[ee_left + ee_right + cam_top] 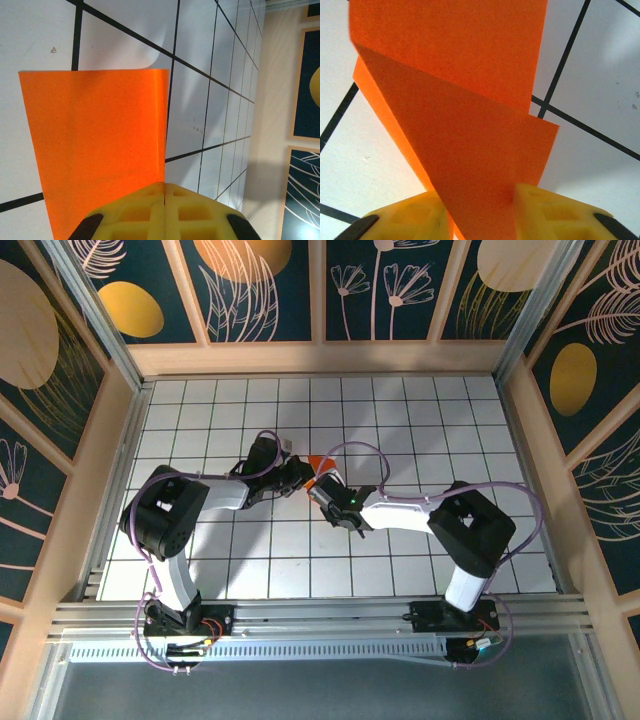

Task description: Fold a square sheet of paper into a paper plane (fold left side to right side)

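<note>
Orange and partly folded, the square sheet of paper [100, 150] sits at the middle of the white gridded bench [400, 420], pinched by the closed left end effector [164, 200], with a flap between the narrowly parted fingers of the right end effector [479, 197].

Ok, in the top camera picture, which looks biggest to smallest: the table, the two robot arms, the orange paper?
Largest: white grid table.
Next: left arm and right arm, which look about alike.
Smallest: orange paper, mostly hidden by the arms.

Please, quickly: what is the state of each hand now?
Left hand: closed, pinching the orange paper.
Right hand: open around the paper, not clamped.
</note>
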Robot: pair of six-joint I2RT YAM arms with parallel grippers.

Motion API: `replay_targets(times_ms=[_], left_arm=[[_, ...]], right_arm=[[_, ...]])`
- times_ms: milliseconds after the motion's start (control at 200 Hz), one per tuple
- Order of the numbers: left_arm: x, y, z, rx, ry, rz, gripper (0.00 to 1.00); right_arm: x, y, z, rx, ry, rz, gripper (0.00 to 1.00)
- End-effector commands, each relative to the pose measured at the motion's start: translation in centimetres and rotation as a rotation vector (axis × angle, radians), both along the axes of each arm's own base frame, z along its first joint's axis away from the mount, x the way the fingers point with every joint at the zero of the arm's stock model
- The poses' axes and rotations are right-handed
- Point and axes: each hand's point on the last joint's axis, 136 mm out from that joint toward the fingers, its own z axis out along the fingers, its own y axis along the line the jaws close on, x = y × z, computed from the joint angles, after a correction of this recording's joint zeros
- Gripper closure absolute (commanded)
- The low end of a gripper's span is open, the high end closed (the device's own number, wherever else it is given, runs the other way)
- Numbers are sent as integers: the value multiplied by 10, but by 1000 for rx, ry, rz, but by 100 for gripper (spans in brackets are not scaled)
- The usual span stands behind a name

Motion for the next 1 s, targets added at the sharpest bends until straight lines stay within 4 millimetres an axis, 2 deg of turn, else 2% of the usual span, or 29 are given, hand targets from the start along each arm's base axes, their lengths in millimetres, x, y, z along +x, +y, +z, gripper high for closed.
replay_targets(times_ms=[0,335,505,636,666,686,996], left_arm=[[6,-5,21,-15,-51,-3,94],[7,-4,20,-7,-49,4,87],[7,3,24,17,-66,25,73],[6,19,27,26,-76,62,63],[5,25,21,35,-65,73,61],[5,29,31,27,-84,82,60],[-7,80,37,98,-103,161,49]], right_arm=[[3,5,3,6,-26,-14,69],[2,4,1,-1,-22,-11,77],[1,1,-3,-11,-16,-14,85],[0,-1,-4,-18,-15,-15,92],[0,0,-4,-18,-17,-14,93],[1,-1,-4,-21,-18,-13,94],[-1,0,-10,-35,-2,12,100]])
